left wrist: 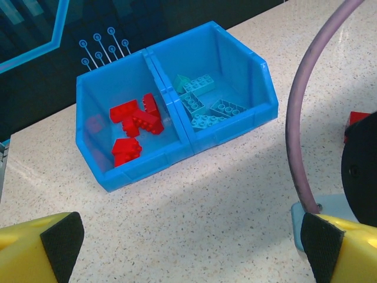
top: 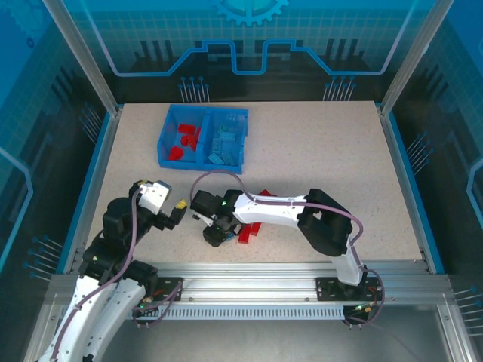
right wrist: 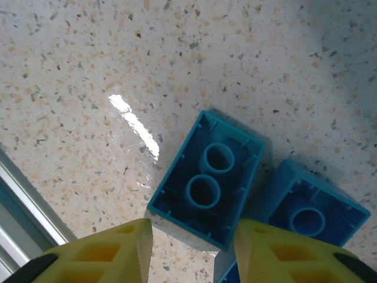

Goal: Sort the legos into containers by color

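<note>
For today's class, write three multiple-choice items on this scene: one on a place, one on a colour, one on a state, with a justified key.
1. In the tray, the red bricks lie in: A the left compartment; B the other one; C both.
2. The brick at the right gripper's fingertips is: A red; B yellow; C light blue.
3. That brick lies: A studs up; B hollow side up; C on end.
Key: 1 A, red shows on that side alone; 2 C, its plastic is light blue; 3 B, its open tubes face the camera.
</note>
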